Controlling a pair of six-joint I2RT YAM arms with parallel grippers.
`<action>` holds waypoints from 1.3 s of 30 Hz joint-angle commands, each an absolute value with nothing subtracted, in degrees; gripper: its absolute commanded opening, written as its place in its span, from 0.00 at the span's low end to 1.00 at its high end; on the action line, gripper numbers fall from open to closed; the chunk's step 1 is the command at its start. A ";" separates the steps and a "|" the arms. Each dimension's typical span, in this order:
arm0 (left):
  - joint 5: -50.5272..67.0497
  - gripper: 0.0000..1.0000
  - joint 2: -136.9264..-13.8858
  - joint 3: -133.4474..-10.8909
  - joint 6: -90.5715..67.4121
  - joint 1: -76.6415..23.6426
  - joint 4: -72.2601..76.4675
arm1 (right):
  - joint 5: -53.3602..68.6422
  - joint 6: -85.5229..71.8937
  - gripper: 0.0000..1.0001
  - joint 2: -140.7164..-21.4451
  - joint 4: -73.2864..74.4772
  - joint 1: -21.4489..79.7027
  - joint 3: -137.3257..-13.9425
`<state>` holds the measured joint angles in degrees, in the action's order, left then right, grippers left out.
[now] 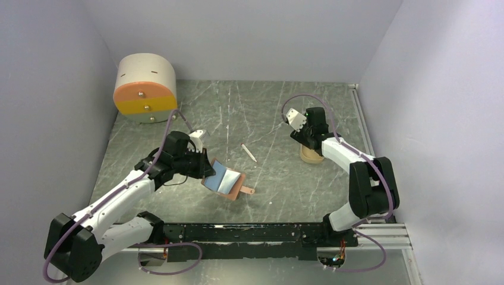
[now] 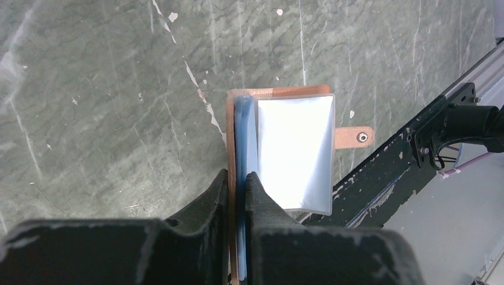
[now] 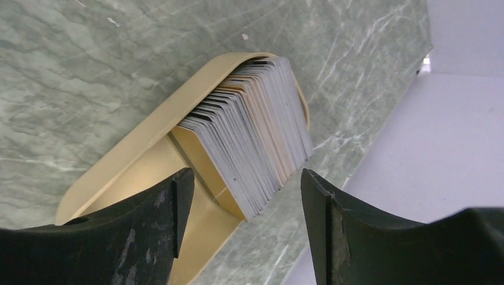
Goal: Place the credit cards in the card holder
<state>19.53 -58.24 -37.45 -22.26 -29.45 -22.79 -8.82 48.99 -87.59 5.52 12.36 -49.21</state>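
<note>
Overhead, table (image 1: 279,178): green marbled top.
small chest of drawers: at 10 o'clock, far left corner, upright, orange-and-yellow face turned toward 6 o'clock.
stick (image 1: 249,152): thin, white, lying near mid-table.
holder (image 1: 224,178): near the stick, at its 7 o'clock; open, tan cover, shiny sleeve up, strap end pointing to 4 o'clock. It is held up off the table.
left gripper (image 1: 205,171): at the holder's 10 o'clock edge, clamped on it.
tray (image 1: 311,156): tan, at 3 o'clock of the stick, partly under the right arm (image 1: 356,172).
right gripper (image 1: 294,117): above the tray's 11 o'clock side; its spread is not readable from this view.
left wrist, fingers (image 2: 261,196): pinched tight on the holder's cover and a blue leaf, at the 6 o'clock end.
sleeve (image 2: 295,151): clear, glaring white, lying open at 3 o'clock of the fingers.
strap (image 2: 355,137): tan tab with a metal snap, sticking out at 3 o'clock of the sleeve.
right wrist, cards (image 3: 255,148): thick stack on edge, leaning, in the tray's 1 o'clock end; well apart from the holder.
right wrist, jaws: wide apart, one finger at 7 o'clock and one at 5 o'clock of the stack, gripping nothing.
</note>
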 commanded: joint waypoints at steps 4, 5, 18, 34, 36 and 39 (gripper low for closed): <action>20.34 0.09 -56.74 -38.47 -21.62 -29.17 -22.59 | -13.17 56.94 0.72 -88.70 -4.05 11.84 -45.03; 20.46 0.09 -56.84 -38.49 -21.62 -29.12 -22.56 | -12.84 57.09 0.72 -88.88 -4.02 11.86 -45.10; 18.97 0.09 -55.65 -38.41 -21.62 -29.02 -22.98 | -13.49 56.85 0.72 -93.16 -4.97 11.86 -46.27; 18.49 0.09 -56.21 -38.45 -21.62 -29.04 -23.12 | -17.87 57.10 0.58 -93.12 -7.64 11.86 -48.29; 18.40 0.09 -56.24 -38.45 -21.62 -29.03 -23.15 | -18.06 56.92 0.56 -93.24 -7.05 11.84 -48.89; 18.39 0.09 -56.31 -38.45 -21.62 -29.09 -23.14 | -17.19 56.29 0.53 -92.77 -6.69 11.85 -49.34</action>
